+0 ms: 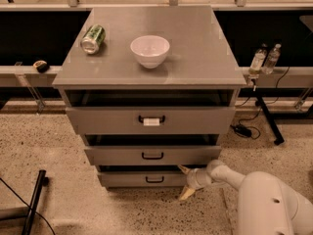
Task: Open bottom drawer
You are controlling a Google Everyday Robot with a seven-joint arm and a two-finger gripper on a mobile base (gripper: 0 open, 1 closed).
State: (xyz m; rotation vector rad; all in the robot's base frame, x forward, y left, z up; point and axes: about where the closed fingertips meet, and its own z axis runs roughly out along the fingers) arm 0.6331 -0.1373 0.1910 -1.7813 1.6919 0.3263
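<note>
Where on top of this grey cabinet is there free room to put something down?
The cabinet top is bare right of the white bowl and along its front edge. The green can crowds the left side. The hand, open, sits at the right end of the bottom drawer.

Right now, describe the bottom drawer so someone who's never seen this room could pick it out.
Find the grey cabinet with a white bowl on top; it has three stacked drawers. The bottom drawer is the lowest, just above the floor, with the open gripper at its right end. Its front is narrower than the middle drawer's and lacks the top drawer's white label.
</note>
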